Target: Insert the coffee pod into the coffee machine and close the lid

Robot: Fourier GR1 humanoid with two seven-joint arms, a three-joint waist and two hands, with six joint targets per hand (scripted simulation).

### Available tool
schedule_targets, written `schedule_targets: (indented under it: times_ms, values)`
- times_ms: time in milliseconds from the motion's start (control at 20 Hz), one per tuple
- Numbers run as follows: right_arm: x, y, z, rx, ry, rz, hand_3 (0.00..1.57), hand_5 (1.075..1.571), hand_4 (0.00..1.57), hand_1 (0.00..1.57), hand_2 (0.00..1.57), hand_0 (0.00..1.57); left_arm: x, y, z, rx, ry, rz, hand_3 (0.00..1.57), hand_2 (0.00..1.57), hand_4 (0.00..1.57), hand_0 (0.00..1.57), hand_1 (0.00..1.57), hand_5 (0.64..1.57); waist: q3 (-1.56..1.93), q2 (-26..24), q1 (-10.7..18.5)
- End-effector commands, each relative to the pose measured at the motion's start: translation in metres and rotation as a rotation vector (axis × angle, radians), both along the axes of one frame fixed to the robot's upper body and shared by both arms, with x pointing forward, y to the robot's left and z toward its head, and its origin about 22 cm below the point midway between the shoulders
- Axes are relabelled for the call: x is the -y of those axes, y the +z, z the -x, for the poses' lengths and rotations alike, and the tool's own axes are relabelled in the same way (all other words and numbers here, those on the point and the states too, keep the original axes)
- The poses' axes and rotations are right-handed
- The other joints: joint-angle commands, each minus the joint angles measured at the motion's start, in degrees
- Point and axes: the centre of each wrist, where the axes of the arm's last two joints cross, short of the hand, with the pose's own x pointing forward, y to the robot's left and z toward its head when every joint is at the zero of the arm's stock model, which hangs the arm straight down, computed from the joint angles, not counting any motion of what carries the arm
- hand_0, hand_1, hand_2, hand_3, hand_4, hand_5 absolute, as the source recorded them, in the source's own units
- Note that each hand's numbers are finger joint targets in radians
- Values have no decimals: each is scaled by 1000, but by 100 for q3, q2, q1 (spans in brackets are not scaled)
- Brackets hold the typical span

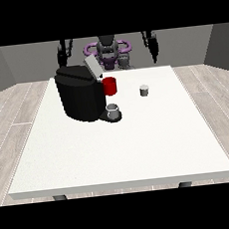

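Observation:
A black coffee machine (pixel 80 94) stands on the white table (pixel 120 146) left of centre, its grey lid (pixel 91 66) tilted up and open. A small grey cup (pixel 113 110) sits on the machine's base at its front. On the machine's side, above the grey cup, is its red pod holder. The coffee pod (pixel 144 90), a small grey cylinder, rests on the table to the right of the machine. The hand at the view's left (pixel 61 57) hangs raised above the table's far edge, behind the machine. The hand at the view's right (pixel 153 50) is also raised at the far edge, well back from the pod.
The robot's torso (pixel 108 52) with purple rings stands behind the table's far edge. Wood-look floor surrounds the table on both sides.

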Motion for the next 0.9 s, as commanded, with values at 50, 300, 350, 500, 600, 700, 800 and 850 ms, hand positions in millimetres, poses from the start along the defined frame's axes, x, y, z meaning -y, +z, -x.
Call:
schedule_targets:
  times_ms: [50, 300, 350, 500, 600, 700, 800, 850]
  values:
    - [-5, -8, 11, -14, 15, -24, 0, 1571, 128, 0, 0, 0, 1, -3, -4, 27, 4, -2, 0, 0, 311, 0, 0, 1571, -171, -214, -208]
    - [2, 1, -3, 90, -187, -83, 0, 1571, 128, 0, 0, 0, 8, -16, 14, 118, -92, -22, 0, 0, 311, 0, 0, 1571, -172, -272, -106]
    - [0, -11, 5, 77, -201, -80, 0, 1571, 109, 0, 0, 0, 0, -10, 15, 98, -108, -40, 0, 0, 320, 0, 0, 1571, -170, -357, -60]
    - [-9, -5, -10, 160, -159, -92, 0, 1571, 181, 0, 0, 0, -20, 16, -18, 141, -96, -157, 0, 0, 0, 0, 0, 1571, -169, 106, -146]
    - [-14, -7, 3, 117, -134, -113, 0, 1571, 217, 0, 0, 0, -18, 20, -27, 58, -53, -161, 0, 0, 0, 0, 0, 1571, -170, -137, -422]
    - [-4, 13, -12, 176, -116, -92, 0, 1571, 217, 0, 0, 0, -46, 35, -45, 52, -52, -157, 0, 0, 0, 0, 0, 1571, -171, 189, -567]
    - [-22, 3, 1, 137, -87, -105, 0, 1571, 158, 0, 0, 0, -48, 41, -56, -21, -22, -158, 0, 0, 0, 0, 0, 1571, -171, 43, -722]
    - [-29, 10, -8, 200, -99, -102, 0, 1571, 177, 0, 0, 0, -50, 20, -53, 2, -42, -169, 0, 0, 0, 0, 0, 1571, -172, 356, -650]
